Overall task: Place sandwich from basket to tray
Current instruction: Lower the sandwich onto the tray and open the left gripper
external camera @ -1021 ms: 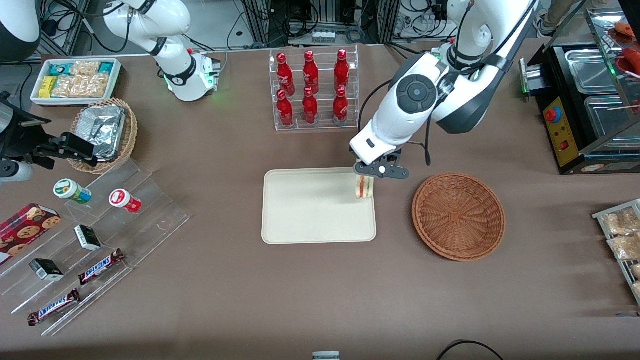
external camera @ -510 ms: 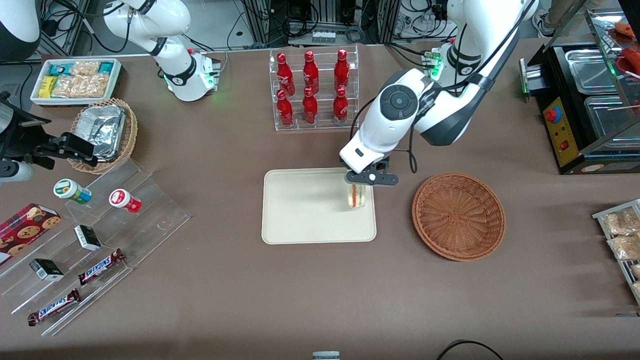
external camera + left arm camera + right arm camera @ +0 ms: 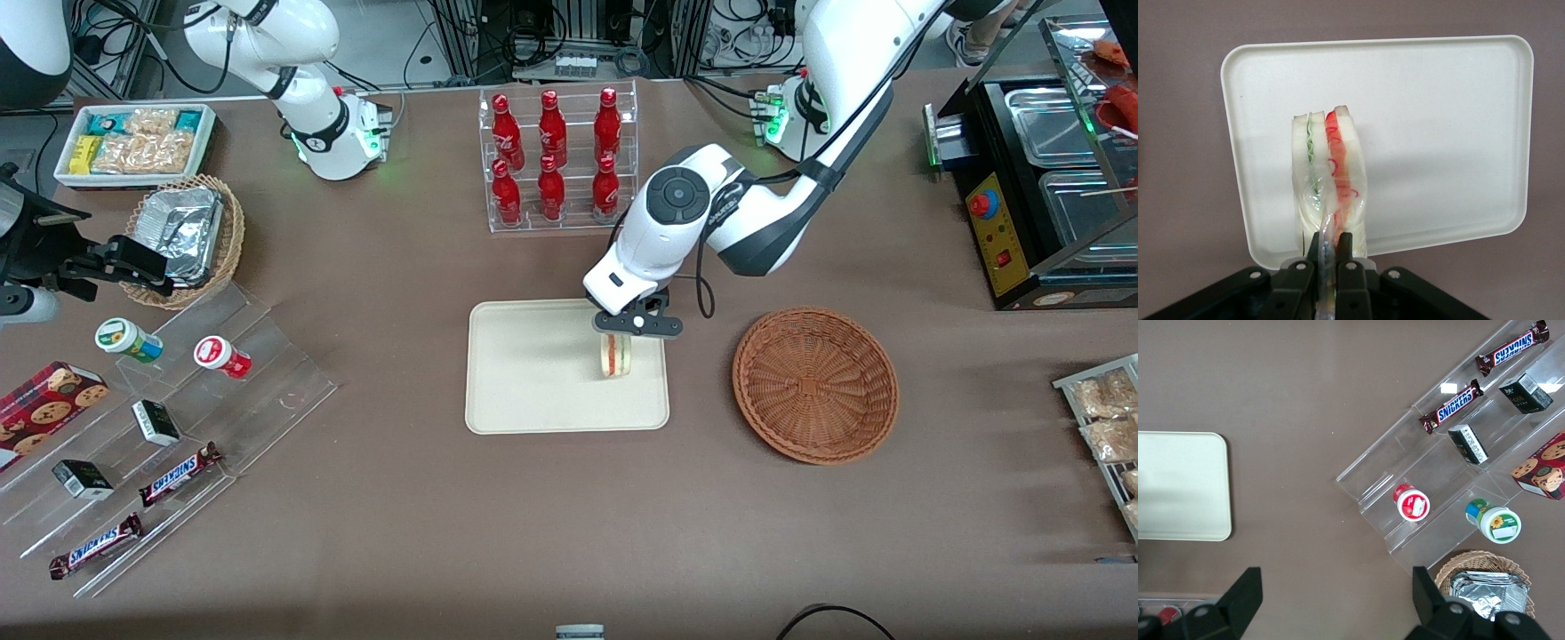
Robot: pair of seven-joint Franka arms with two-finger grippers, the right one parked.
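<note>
My left gripper [image 3: 617,335] [image 3: 1329,248] is shut on the clear wrap of the sandwich [image 3: 617,356] [image 3: 1329,181], a pale wedge with green and red-orange filling. The sandwich hangs from the fingers over the cream tray [image 3: 533,373] [image 3: 1438,120], at the tray's end nearest the basket. Whether it touches the tray I cannot tell. The reddish-brown wicker basket [image 3: 815,384] stands beside the tray, toward the working arm's end of the table, with nothing in it.
A clear rack of red bottles [image 3: 556,160] stands farther from the front camera than the tray. A tiered acrylic stand with snacks [image 3: 169,418] [image 3: 1458,447], a small foil-filled basket [image 3: 187,236] and a white snack bin [image 3: 133,142] lie toward the parked arm's end. A black appliance [image 3: 1040,196] sits at the working arm's end.
The gripper has carried the sandwich from the tray's edge nearest the basket farther in over the tray, and the arm has lowered. The fingers stay shut on the wrap.
</note>
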